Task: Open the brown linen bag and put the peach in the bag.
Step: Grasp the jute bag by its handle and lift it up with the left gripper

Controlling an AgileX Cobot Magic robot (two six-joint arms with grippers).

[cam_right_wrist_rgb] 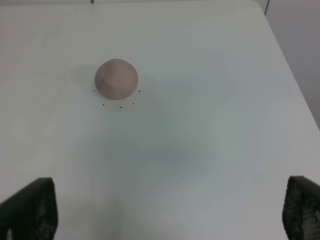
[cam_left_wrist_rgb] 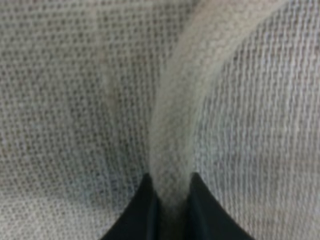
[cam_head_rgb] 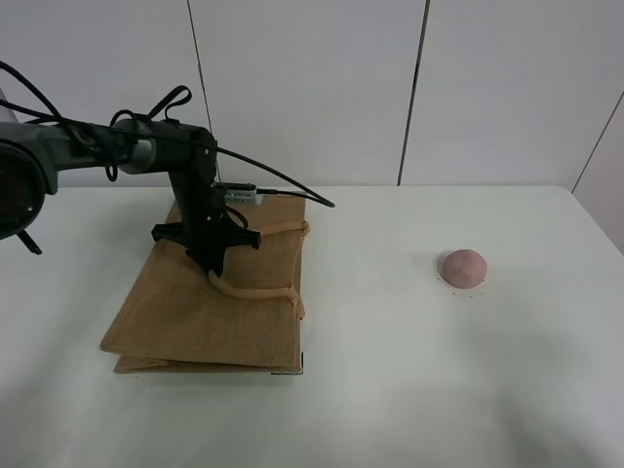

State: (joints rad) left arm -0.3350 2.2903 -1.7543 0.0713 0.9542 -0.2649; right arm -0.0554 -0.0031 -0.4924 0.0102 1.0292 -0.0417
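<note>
left gripper (cam_left_wrist_rgb: 170,197) pinched shut on handle (cam_left_wrist_rgb: 175,120); i'd lift straight up, slow, so brown linen bag (cam_head_rgb: 195,312) gapes. right gripper (cam_right_wrist_rgb: 170,210) wide open, empty; peach (cam_right_wrist_rgb: 116,78) untouched.

White table (cam_head_rgb: 409,390): matte top, fills the lower half of the exterior high frame; far edge runs across mid-frame.
Wall (cam_head_rgb: 302,88): flat white panels, upper half, divided by thin dark seams (cam_head_rgb: 413,93), slightly slanted.
Light: even, diffuse; faint soft shadows on the tabletop.
</note>
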